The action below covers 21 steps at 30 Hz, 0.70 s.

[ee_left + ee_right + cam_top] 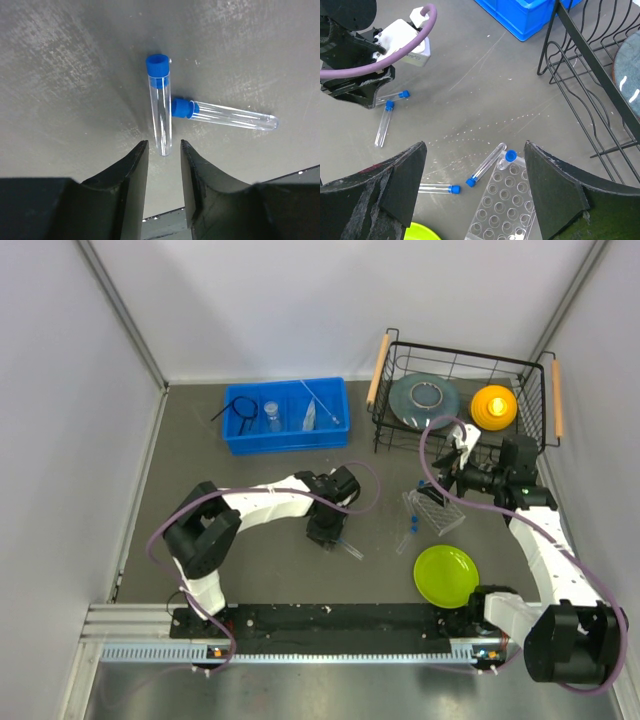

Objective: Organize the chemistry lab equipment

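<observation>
Tutor: Left claw (163,148), nearest the lens in its wrist view, has its jaws partly apart and grips nothing. One tube (160,110) lies on the tabletop (60,75), its round end at the mouth of the gap and its blue cap pointing away.

Student: And the second tube (227,118)?

Tutor: It lies crosswise, its cap against or just beside the first tube's wall; I cannot tell which. Both lie left of the rack (436,508), well apart from it.

Student: What about the right claw (474,147)?

Tutor: Its jaws are wide and empty, and it hangs above the rack. A blue cap shows at one corner of the rack, seemingly a tube seated in a hole. Two loose tubes (485,166) lie just beside the rack on its left. The jar (273,420), ring (243,407) and packet (310,417) sit in the bin (285,446), beyond the rack and to its left.

Student: What could go wrong from here?

Tutor: Probably three things:
- The left jaws meet only the tube's rounded tip. A pinch there would likely squeeze the smooth tube forward instead of holding it.
- A grip that far from the tube's middle could let the capped end droop or swing on lifting.
- Any roll of the first tube would likely push the second, since they are so close, and scatter both farther from the rack.
</observation>
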Available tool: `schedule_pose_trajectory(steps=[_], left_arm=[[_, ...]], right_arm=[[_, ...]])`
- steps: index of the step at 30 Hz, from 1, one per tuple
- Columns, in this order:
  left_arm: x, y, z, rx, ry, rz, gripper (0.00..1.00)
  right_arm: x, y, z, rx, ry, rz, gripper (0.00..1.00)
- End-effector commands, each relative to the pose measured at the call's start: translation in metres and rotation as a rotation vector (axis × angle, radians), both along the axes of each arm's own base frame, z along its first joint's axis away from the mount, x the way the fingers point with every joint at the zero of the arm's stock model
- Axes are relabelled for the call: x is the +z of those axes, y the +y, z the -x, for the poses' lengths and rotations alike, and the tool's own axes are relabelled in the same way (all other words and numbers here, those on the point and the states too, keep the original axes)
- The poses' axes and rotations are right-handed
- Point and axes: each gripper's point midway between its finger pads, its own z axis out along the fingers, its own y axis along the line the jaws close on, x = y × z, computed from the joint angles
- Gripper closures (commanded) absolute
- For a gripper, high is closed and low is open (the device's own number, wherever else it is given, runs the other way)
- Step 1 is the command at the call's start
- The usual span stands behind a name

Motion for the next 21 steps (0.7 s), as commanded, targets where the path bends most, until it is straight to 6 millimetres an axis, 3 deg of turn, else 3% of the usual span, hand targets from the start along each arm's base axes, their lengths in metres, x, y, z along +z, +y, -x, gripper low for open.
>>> schedule_pose_trajectory(steps=[1, 3, 6, 15, 21], left_arm=[[0.004, -0.005, -0.009, 0.022, -0.025, -0.015, 0.66], [-0.002, -0.004, -0.007, 0.024, -0.005, -0.037, 0.72], [-0.006, 0.001, -0.011, 0.035, -0.02, -0.074, 0.73], [-0.001, 0.023, -0.026, 0.07, -0.121, -0.171, 0.8], [0.01, 0.023, -0.037, 0.076, -0.199, -0.145, 0.86]], right_arm=[[0.002, 0.002, 0.001, 0.029, -0.039, -0.003, 0.2], [0.002, 0.001, 0.001, 0.03, -0.039, -0.002, 0.2], [0.001, 0.002, 0.002, 0.033, -0.036, -0.003, 0.2], [-0.001, 0.003, 0.004, 0.045, -0.032, -0.008, 0.19], [0.001, 0.014, 0.015, 0.12, -0.014, -0.063, 0.16]])
